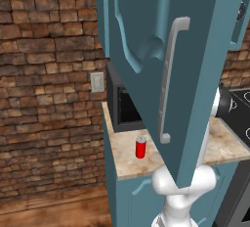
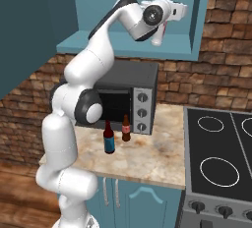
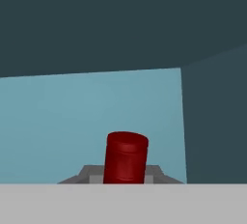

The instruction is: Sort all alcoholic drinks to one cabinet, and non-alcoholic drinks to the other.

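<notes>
One gripper (image 3: 124, 177) is seen, fingers drawn narrow and holding the pale bottle (image 2: 158, 35). Its red cap (image 3: 126, 156) sits at 6 o'clock in the hand view, before the back wall of the open upper cabinet (image 2: 194, 50). On the counter (image 2: 152, 158), the brown bottle with red label (image 2: 126, 128) stands at 2 o'clock of a blue-labelled bottle (image 2: 109, 139), near the microwave (image 2: 140, 82). The red can (image 1: 140, 147) stands apart on the counter, upright.

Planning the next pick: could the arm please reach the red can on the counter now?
Probably not yet: the arm's jaws are up in the cabinet, shut on the pale bottle; the red can stands unobstructed.
</notes>
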